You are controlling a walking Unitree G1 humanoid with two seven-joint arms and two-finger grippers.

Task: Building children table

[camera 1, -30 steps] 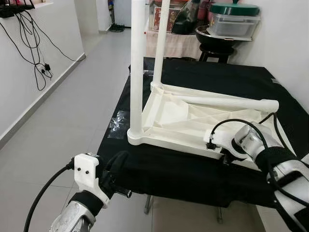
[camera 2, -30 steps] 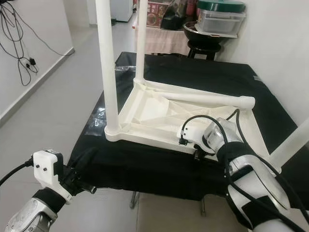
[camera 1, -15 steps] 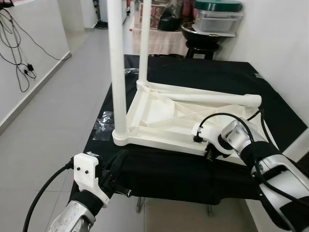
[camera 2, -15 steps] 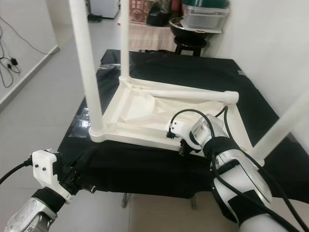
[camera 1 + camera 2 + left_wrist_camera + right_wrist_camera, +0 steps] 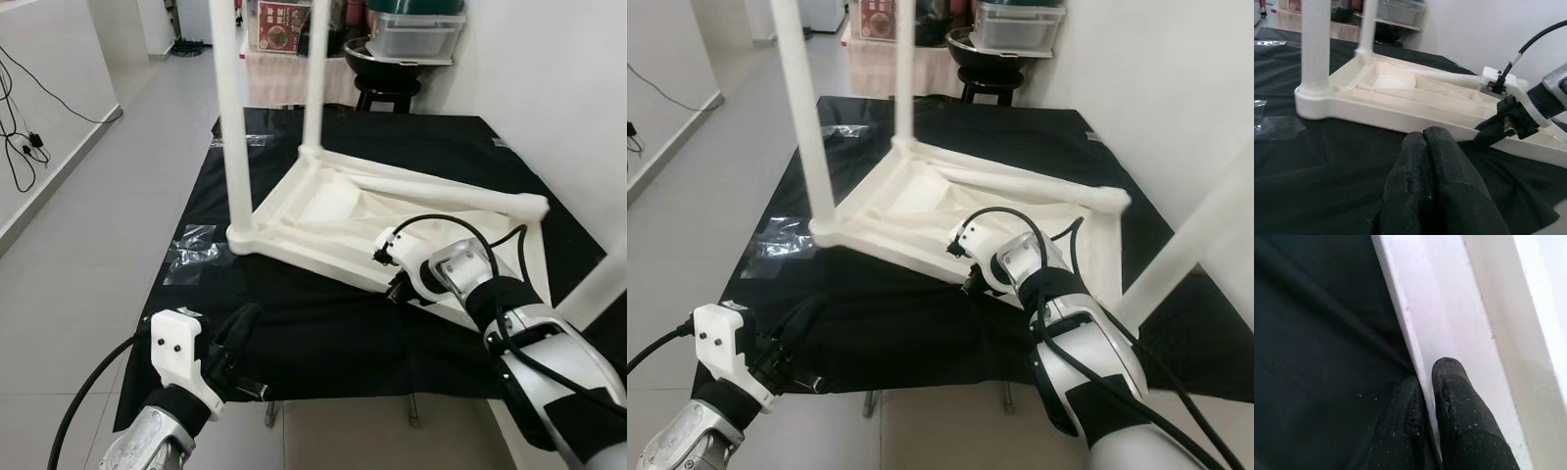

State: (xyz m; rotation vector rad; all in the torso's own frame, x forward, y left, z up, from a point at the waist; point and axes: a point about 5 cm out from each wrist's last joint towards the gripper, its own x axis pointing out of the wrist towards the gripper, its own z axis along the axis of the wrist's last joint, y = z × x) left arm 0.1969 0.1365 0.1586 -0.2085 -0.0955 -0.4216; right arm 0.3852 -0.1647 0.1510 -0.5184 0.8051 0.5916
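While its two black fingers are pinching the near edge of the upturned white tabletop, one finger on the rim's inner side and the other on its outer side, the right claw is sitting closed on that tabletop at the middle of its front side. The tabletop is lying upside down on the bench, which is wearing a black cloth, and two white legs are standing upright from its left corners, while a third white leg is lying across the ribbed underside toward the right. The right arm's silver wrist and black cable are arching just above the tabletop's near rim. The left claw is hanging at the bench's near left edge, its fingers pressed together on nothing, pointing toward the tabletop but apart from it. Clear tape is stuck on the cloth just left of the near upright leg. Beyond the bench a stool and stacked containers are standing against the white wall.
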